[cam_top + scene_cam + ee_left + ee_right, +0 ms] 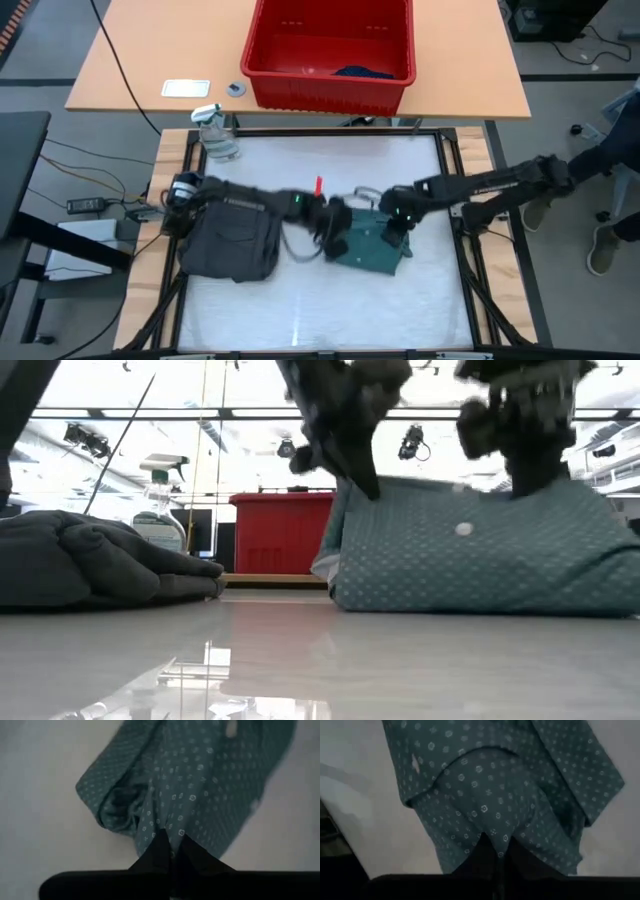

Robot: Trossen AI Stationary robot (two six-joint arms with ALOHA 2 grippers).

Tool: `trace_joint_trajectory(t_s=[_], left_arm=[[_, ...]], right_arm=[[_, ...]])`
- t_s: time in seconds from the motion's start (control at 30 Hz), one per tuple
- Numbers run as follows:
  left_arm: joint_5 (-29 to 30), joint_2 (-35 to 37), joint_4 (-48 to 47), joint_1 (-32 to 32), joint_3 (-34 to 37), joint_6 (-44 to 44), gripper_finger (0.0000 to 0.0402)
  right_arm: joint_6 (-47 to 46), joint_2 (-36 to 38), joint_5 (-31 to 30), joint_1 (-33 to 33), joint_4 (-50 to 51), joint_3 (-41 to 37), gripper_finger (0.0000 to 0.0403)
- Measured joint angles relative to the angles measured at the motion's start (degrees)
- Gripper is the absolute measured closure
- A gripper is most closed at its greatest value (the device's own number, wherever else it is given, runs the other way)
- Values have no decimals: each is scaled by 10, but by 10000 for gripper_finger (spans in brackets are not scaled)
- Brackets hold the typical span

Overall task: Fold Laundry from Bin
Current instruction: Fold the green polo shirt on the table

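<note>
Laundry: teal-green dotted T-shirt point(372, 247), bunched mid-bench, pinched from both sides. Left gripper point(171, 851) is clamped on one fold, right gripper point(500, 856) clamped on the opposite edge. Dark grey soft garment point(232, 236) lies heaped near the bench's left edge. Large red plastic bin point(330, 52) sits on the wooden table past the far edge, a dark blue piece point(363, 72) inside.

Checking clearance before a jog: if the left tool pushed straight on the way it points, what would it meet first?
The left tool, shut, already sits on the teal dotted shirt; going on, it would probably just press further into that cloth.
</note>
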State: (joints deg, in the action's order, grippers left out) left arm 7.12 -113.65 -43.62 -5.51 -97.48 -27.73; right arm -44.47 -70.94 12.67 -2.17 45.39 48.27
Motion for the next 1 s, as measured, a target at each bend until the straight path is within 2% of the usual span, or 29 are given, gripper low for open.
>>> trace_joint_trajectory(t_s=[0.07,0.2,0.33,0.47,0.6,0.67,0.87,1.0], left_arm=[[-48,0,42,39,15,14,391],[-134,0,132,110,53,25,391],[-203,0,212,164,91,40,391],[-258,-9,268,194,116,49,391],[-266,-20,324,204,127,42,380],[-261,-32,357,204,126,31,366],[-248,-44,358,220,126,-14,303],[-257,-41,342,244,126,-19,271]], right_arm=[[25,10,60,51,-39,-46,384],[74,25,139,139,-99,-112,384],[113,24,167,208,-128,-153,384],[111,24,186,246,-153,-179,384],[84,24,162,255,-163,-185,384],[64,27,143,255,-167,-185,371],[-15,65,78,255,-167,-185,263],[-97,108,34,254,-162,-185,220]])
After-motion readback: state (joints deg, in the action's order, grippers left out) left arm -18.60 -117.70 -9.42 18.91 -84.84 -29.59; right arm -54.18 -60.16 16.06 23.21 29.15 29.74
